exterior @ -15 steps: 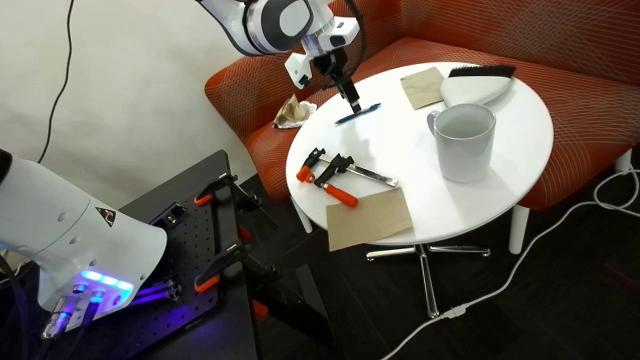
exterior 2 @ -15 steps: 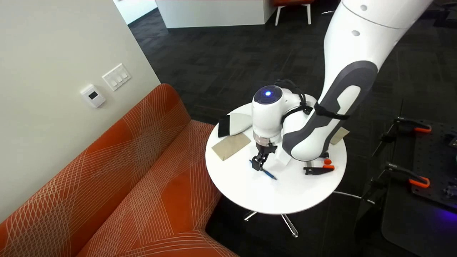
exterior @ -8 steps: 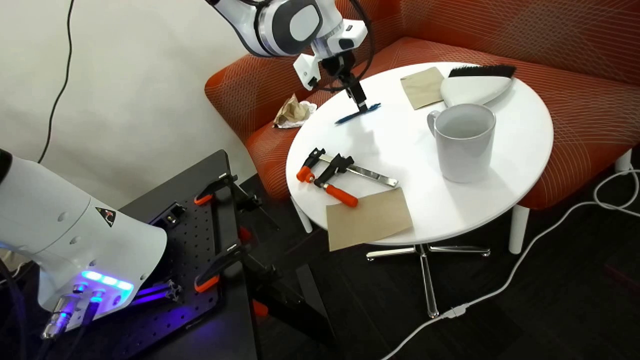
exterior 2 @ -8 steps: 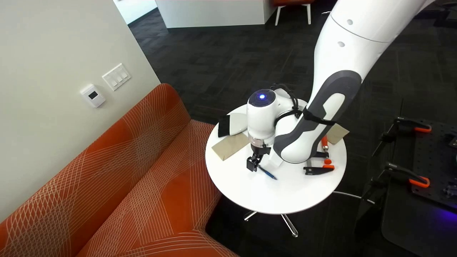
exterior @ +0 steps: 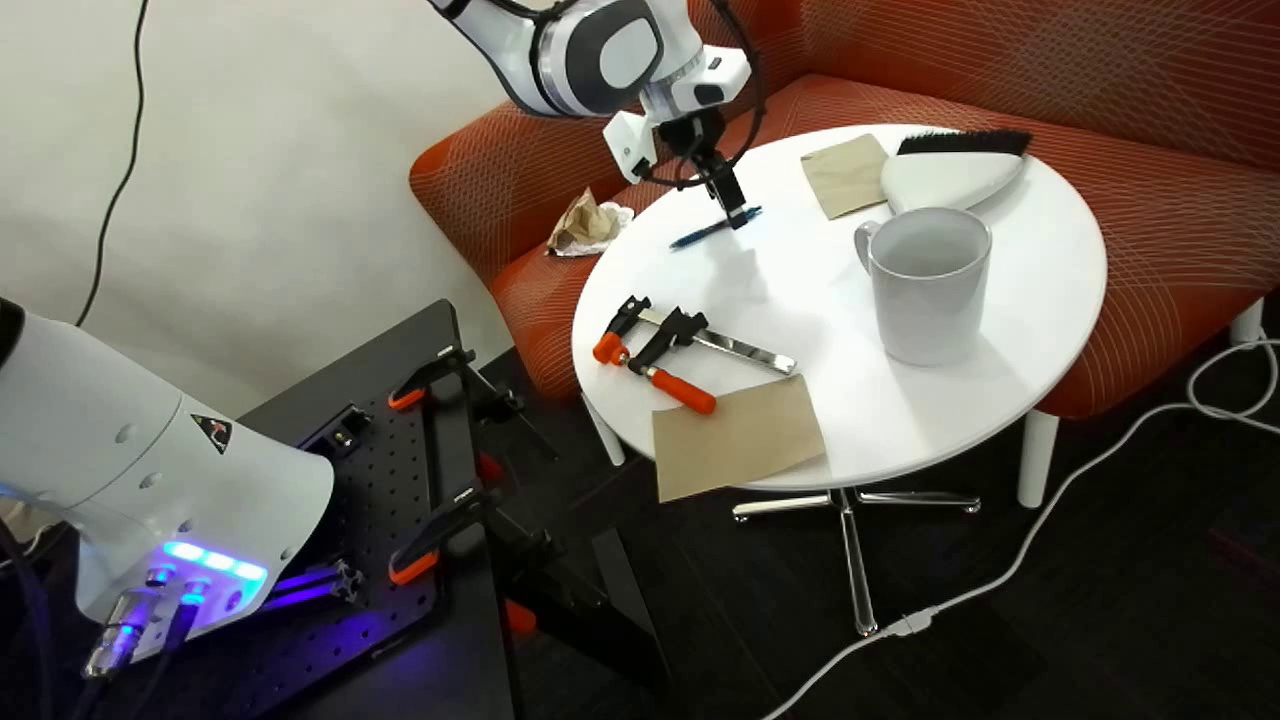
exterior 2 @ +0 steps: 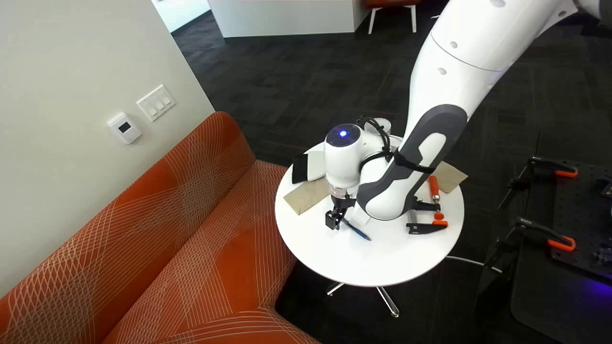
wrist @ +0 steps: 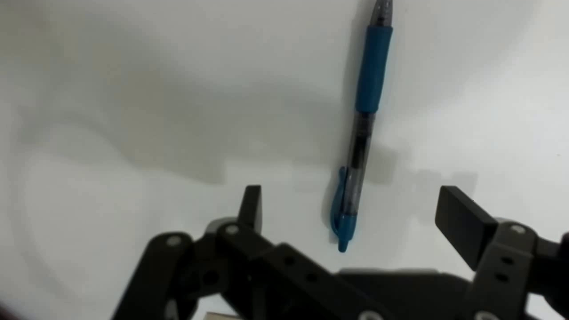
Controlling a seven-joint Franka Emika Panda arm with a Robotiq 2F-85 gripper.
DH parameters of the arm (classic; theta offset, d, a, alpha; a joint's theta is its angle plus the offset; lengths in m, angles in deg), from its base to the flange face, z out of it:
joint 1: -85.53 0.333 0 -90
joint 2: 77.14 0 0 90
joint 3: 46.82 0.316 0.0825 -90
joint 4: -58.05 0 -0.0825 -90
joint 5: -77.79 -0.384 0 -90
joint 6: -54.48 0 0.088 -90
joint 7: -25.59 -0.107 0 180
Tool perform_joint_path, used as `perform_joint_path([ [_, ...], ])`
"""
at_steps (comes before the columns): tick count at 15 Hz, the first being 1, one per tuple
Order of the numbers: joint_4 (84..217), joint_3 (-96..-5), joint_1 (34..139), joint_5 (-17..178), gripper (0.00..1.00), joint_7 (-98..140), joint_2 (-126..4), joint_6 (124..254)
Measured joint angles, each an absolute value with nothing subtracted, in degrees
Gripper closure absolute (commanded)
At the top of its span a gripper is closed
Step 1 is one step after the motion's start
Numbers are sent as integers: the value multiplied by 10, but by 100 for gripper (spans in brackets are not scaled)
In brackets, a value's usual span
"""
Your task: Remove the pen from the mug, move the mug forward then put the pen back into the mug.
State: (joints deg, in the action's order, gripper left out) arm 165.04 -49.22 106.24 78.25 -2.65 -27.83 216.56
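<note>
A round white desk [exterior: 835, 300] stood beside a patterned orange-red sofa [exterior 2: 241, 253] on dark carpet [exterior 2: 287, 81]. In an exterior view, the blue pen [exterior: 706, 232] lay at the desk's 10 o'clock, the white mug [exterior: 930, 310] at 3. The gripper [wrist: 350, 206] hovered over the pen, jaws spread.

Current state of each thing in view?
Blue click pen: lying flat, ungripped
Black pincer: open
White cylindrical mug: upright, pen outside
Orange-handled black clamp: lying down
White black-bristled brush: lying down
Brown paper by clamp: flat
Brown paper by brush: flat
Brown paper wad: crumpled
Blue base lights: lit
</note>
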Motion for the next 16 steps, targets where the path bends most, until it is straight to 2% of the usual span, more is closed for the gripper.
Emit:
perform_joint_path([
  [1, 1646, -493, 1062, 782, 25, -26, -275, 2162],
  [3, 1637, -494, 1062, 782, 34, -26, -270, 2152],
  [11, 1619, -497, 1059, 780, 95, -27, -259, 2135],
  [12, 1619, -497, 1058, 779, 100, -27, -258, 2135],
  [13, 1618, -497, 1057, 777, 100, -27, -258, 2135],
  [14, 1617, -497, 1056, 774, 96, -27, -258, 2135],
  [16, 1616, -497, 1054, 768, 96, -27, -257, 2134],
])
